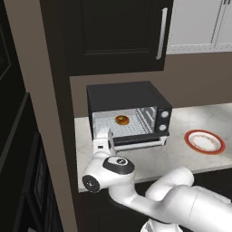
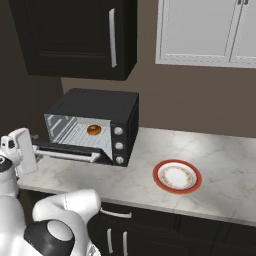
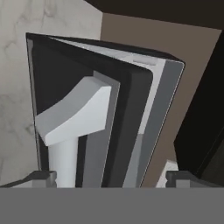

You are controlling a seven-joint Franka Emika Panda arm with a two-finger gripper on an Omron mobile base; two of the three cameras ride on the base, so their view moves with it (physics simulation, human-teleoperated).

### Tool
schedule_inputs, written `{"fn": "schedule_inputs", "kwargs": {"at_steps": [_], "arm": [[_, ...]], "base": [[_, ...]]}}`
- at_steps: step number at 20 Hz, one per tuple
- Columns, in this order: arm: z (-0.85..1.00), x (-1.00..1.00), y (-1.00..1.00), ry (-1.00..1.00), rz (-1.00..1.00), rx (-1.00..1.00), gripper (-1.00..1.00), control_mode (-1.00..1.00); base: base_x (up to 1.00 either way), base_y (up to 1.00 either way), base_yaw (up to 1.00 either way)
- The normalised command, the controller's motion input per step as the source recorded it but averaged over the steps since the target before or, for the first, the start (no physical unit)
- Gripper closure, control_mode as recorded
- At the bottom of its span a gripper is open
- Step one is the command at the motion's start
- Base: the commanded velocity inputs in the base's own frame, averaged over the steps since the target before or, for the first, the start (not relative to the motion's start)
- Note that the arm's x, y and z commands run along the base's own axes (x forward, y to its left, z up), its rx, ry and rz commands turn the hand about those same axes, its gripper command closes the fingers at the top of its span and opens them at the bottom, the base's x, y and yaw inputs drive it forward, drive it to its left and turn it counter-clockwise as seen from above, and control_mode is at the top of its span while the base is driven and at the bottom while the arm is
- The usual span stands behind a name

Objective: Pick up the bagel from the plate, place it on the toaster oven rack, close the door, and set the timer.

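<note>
The golden-brown bagel (image 1: 121, 120) (image 2: 93, 130) lies on the toaster oven rack (image 1: 133, 129) (image 2: 75, 134) inside the black oven. The door (image 1: 138, 141) (image 2: 65, 149) hangs open, tilted partway up, with its silver bar handle (image 1: 136, 146) (image 2: 67, 156) at the front. My gripper (image 1: 105, 132) (image 2: 30, 147) is open at the door's left end. In the hand view the door (image 3: 127, 109) is seen end-on with the handle bracket (image 3: 74, 113), standing between my gripper's (image 3: 111, 177) spread fingertips (image 3: 41, 177). The plate (image 1: 204, 132) (image 2: 177, 163) sits bare on the counter to the oven's right.
The oven's knobs (image 1: 164, 121) (image 2: 118, 145) run down its right side. A dark wall cabinet (image 1: 118, 36) (image 2: 75, 35) hangs above the oven, and a tall dark unit (image 1: 27, 136) closes off the left. Marble counter (image 1: 190, 122) (image 2: 225, 155) stretches to the right.
</note>
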Motion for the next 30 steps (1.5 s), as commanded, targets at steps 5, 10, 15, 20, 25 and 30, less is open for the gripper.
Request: {"fn": "schedule_inputs", "kwargs": {"at_steps": [5, 10, 15, 20, 25, 30], "arm": [[0.4, 0.43, -0.17, 0.0, 0.0, 0.0, -1.0, -1.0], [0.38, 0.41, -0.2, 0.0, 0.0, 0.0, -1.0, -1.0], [0.32, 0.47, -0.22, 0.0, 0.0, 0.0, -1.0, -1.0], [0.3, 0.58, -0.19, 0.02, 0.0, 0.0, -1.0, -1.0], [0.25, 0.64, -0.15, 0.03, 0.0, 0.0, -1.0, -1.0], [0.11, 0.64, -0.15, 0.1, 0.0, 0.0, -1.0, -1.0]], "base": [[0.0, 0.0, 0.0], [0.0, 0.0, 0.0], [0.0, 0.0, 0.0], [0.0, 0.0, 0.0], [0.0, 0.0, 0.0], [0.0, 0.0, 0.0]]}}
